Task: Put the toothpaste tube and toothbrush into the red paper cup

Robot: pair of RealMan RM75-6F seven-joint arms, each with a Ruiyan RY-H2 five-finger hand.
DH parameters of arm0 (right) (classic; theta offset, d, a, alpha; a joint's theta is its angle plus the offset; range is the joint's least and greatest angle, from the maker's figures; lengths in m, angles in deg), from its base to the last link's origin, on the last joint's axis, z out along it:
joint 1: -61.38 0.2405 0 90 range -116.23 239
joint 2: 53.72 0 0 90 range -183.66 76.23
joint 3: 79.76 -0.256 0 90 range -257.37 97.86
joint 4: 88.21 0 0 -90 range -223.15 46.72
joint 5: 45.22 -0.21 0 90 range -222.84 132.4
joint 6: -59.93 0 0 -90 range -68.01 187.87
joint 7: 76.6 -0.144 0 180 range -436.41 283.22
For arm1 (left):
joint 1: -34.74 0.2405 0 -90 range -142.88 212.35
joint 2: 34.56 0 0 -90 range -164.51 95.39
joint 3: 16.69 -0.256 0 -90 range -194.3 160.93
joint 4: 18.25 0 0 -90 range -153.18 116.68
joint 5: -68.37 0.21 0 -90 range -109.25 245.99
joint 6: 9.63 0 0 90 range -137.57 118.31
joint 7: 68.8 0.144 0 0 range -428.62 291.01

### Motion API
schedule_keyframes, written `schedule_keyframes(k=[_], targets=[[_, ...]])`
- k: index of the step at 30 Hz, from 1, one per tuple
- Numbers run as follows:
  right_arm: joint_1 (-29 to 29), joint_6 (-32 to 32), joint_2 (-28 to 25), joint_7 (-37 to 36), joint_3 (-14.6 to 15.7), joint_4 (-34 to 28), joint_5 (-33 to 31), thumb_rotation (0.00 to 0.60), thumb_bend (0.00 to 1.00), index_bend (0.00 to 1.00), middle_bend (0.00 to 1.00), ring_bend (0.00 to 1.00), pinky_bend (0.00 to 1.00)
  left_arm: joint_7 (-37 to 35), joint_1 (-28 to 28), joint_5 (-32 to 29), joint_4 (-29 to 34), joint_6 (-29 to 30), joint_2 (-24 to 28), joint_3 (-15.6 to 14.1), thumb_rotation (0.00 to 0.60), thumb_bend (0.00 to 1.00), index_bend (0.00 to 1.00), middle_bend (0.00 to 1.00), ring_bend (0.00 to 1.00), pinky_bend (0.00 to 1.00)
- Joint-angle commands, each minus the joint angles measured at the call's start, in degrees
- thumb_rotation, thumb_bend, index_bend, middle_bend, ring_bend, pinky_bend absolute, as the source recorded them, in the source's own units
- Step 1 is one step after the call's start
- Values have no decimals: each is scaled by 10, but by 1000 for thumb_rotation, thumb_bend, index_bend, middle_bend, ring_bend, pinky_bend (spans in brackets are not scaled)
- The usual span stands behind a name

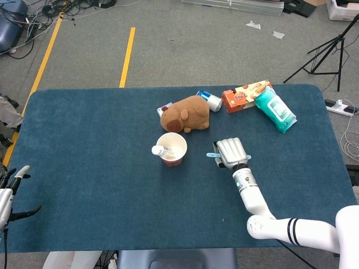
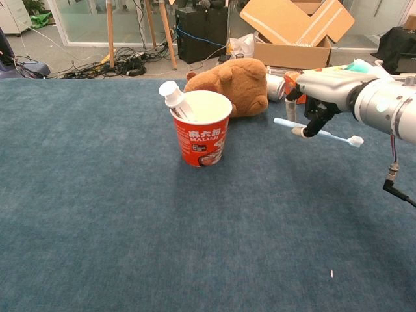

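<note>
Toothbrush (image 1: 213,156) shows from the head view poking out both sides of the right hand (image 1: 230,152), which holds it up off the blue surface (image 1: 84,168), just right of the red paper cup (image 1: 171,148). The toothpaste tube (image 1: 159,150) leans inside the cup. The left hand (image 1: 10,193) sits at the near left edge, fingers apart, holding nothing

From the chest view, the right hand (image 2: 325,88) pinches the toothbrush (image 2: 318,132) flat in the air. The cup (image 2: 201,129) stands in front of a brown stuffed toy (image 2: 237,84)

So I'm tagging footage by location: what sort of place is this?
Probably a lab or workshop: loose cables and a tripod on the floor, cardboard boxes behind the table.
</note>
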Motion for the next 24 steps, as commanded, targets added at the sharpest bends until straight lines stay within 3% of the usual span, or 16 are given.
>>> schedule_keyframes(k=[1, 12, 24], targets=[[6, 15, -15, 0, -13, -32, 9, 600, 311, 583, 1000, 1000, 1000, 0, 0, 0, 0, 0, 0, 0, 600, 0, 73, 266, 90, 112], [34, 45, -34, 7, -54, -103, 18, 600, 312, 589, 1000, 1000, 1000, 3, 0, -1, 1, 1, 1, 0, 600, 0, 73, 266, 90, 112], [76, 33, -7, -24, -90, -111, 12, 600, 312, 592, 1000, 1000, 1000, -7, 3, -3, 0, 7, 5, 3, 600, 0, 73, 266, 89, 112]])
